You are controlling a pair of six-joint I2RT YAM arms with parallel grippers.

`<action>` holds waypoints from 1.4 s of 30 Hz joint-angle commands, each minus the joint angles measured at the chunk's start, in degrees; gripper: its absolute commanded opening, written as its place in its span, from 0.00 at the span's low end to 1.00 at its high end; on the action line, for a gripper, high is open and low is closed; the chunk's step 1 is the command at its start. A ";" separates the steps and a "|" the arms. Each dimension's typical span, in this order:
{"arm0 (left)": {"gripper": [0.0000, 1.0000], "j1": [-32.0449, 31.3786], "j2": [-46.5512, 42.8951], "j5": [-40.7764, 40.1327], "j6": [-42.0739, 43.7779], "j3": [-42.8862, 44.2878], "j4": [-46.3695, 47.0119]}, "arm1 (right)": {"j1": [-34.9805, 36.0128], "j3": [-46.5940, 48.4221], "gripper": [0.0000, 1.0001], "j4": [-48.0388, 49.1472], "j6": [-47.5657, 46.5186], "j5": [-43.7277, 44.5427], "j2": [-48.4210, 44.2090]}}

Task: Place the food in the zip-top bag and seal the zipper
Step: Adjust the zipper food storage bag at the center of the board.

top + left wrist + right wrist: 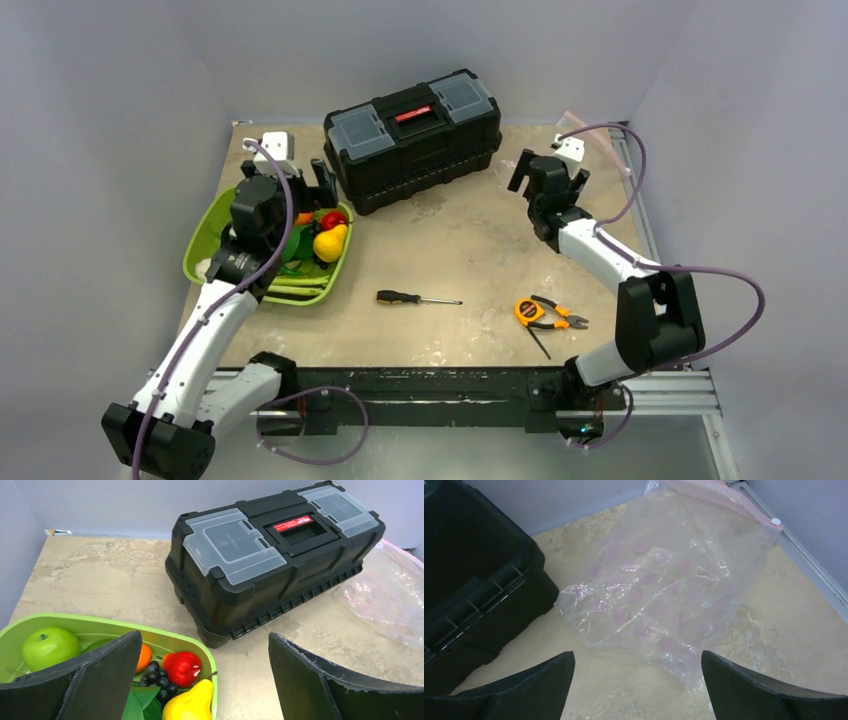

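light: even, soft | shadows: faint | focus: sharp | glare: slight

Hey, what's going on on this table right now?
Two robot arms, neither holding anything. The left gripper hangs open at the green tray holding the toy food. The right gripper hangs open, pointed at the clear zip-top bag, which lies flat beside the black toolbox with no food in it.

Boxed in at 9, 12 and 3 o'clock by plain, pale lavender-grey walls. Floored with a mottled tan surface, scuffed whitish in patches, edged at 3 o'clock by a silver rail, at 6 o'clock by a dark frame. Lit softly and evenly.
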 commanded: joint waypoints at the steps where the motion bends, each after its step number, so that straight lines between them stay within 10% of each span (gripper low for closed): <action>1: 0.97 -1.04 -0.09 2.56 1.68 2.09 1.99 | -2.55 3.36 0.99 -1.84 3.80 0.54 1.50; 11: 0.97 -4.34 -0.05 4.97 0.81 5.80 -0.94 | -21.74 -1.51 0.99 -4.97 24.10 -21.37 2.07; 26: 0.98 -6.51 -3.39 7.08 7.77 5.39 -6.04 | -29.21 -14.16 0.94 27.30 37.66 -43.25 11.36; 35: 0.98 -7.68 -2.20 9.28 8.23 4.56 -4.89 | -29.31 -19.92 0.62 55.04 49.28 -44.51 21.86; 37: 0.98 -7.65 -1.67 9.34 8.22 4.64 -4.83 | -29.24 -20.09 0.34 57.01 49.00 -44.69 22.43; 38: 0.98 -7.62 -1.55 9.43 8.12 4.65 -4.77 | -29.27 -20.02 0.02 56.59 47.58 -44.51 22.07; 42: 0.98 -7.67 -1.33 10.25 7.68 4.65 -4.55 | -26.89 -18.98 0.00 47.32 35.99 -40.69 15.23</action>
